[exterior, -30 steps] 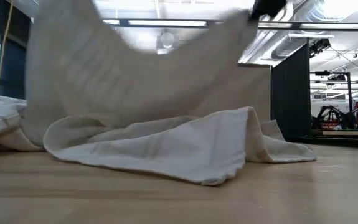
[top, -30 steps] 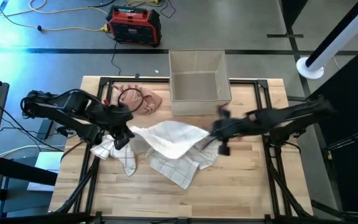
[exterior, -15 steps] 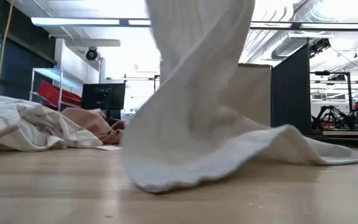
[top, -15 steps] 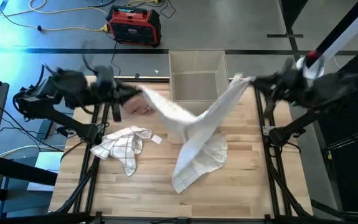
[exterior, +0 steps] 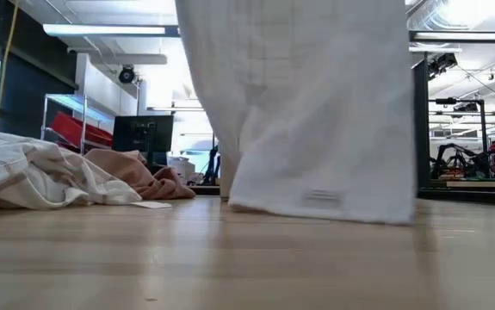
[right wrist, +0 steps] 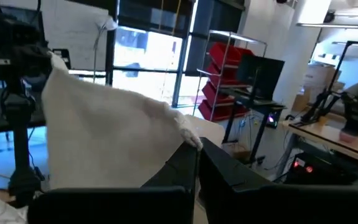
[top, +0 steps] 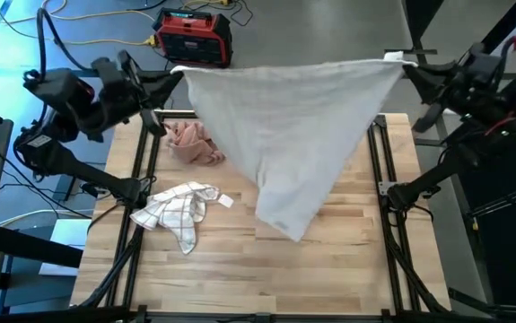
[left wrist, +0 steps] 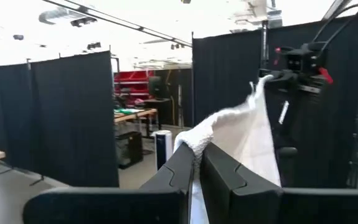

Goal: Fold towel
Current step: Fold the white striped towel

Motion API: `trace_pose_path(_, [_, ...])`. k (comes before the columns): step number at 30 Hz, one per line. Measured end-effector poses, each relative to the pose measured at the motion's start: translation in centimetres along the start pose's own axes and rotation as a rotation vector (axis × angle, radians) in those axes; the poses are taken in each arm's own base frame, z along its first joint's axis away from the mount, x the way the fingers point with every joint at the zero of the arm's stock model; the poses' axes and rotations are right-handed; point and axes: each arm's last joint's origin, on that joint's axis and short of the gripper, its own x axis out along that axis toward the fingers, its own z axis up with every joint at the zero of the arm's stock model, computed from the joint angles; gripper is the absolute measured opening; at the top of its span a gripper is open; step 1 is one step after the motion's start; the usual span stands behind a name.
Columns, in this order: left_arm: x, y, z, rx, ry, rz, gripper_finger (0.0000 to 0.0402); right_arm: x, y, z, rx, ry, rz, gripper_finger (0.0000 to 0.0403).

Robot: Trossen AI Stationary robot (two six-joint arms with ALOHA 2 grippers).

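Note:
A white towel point(top: 293, 126) hangs spread out high over the table between my two grippers. Its top edge runs almost straight from one to the other. It narrows to a low end point(top: 286, 226), which the low view shows as a hem point(exterior: 320, 205) close to the tabletop; whether that hem touches, I cannot tell. My left gripper point(top: 175, 72) is shut on the towel's left top corner, above the table's far left corner. My right gripper point(top: 403, 63) is shut on the right top corner, above the far right corner. My left gripper pinches the towel's left top corner point(left wrist: 195, 144) between its two fingers. They lie about level and point toward the table's right side. The cloth hangs below them, its top edge drawn straight toward the other arm. My right gripper pinches the towel's right top corner point(right wrist: 188, 135) between its two fingers. These fingers lie level and point toward the table's left side. The towel hangs below and spreads away toward the left arm.
A checked cloth point(top: 177, 208) lies crumpled at the table's left, and a pink cloth point(top: 195, 144) lies farther back on the left. Bare wood point(top: 329, 269) lies at the near and right parts. A red device point(top: 193, 36) stands on the floor beyond the table.
Both grippers have gone up and apart, toward the far corners, tipping from pointing down to level. The towel, heaped on the table a second ago, has been lifted and spread out. Its top edge is now drawn straight and its low end hangs near the wood.

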Motion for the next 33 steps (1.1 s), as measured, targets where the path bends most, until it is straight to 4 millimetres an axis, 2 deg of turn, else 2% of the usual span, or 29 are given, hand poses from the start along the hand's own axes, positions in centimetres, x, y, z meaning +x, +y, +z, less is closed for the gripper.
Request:
trace_pose_path(4, [0.0, -0.1, 0.1, -0.055, -0.012, -0.089, 0.0007, 0.0, 0.3, 0.0, 0.075, -0.013, 0.094, 0.0000])
trace_pose_path(9, [-0.1, -1.3, 0.3, -0.159, -0.030, -0.266, 0.0007, 0.3, 2.0, 0.3, 0.217, -0.031, 0.407, 0.0000])
trace_pose_path(15, [-0.5, -2.7, 2.1, -0.222, -0.227, -0.441, 0.0007, 0.4, 4.3, 2.0, 0.291, -0.181, 0.725, 0.0000])
trace_pose_path(18, [-1.0, -3.0, 2.9, -0.238, -0.307, -0.481, 0.0007, -0.1, 4.5, 3.0, 0.290, -0.296, 0.774, 0.0000])
trace_pose_path(22, [-1.0, -3.8, 2.9, -0.251, -0.306, -0.517, 0.0007, -0.9, 4.9, 3.4, 0.271, -0.349, 0.829, 0.0000])
trace_pose_path(27, [-0.8, -5.8, 2.7, -0.320, -0.311, -0.602, 0.0007, -2.1, 5.4, 3.8, 0.299, -0.381, 0.923, 0.0000])
trace_pose_path(33, [-0.5, -8.1, 3.1, -0.356, -0.413, -0.651, 0.0007, -3.9, 6.8, 4.5, 0.265, -0.475, 1.005, 0.0000])
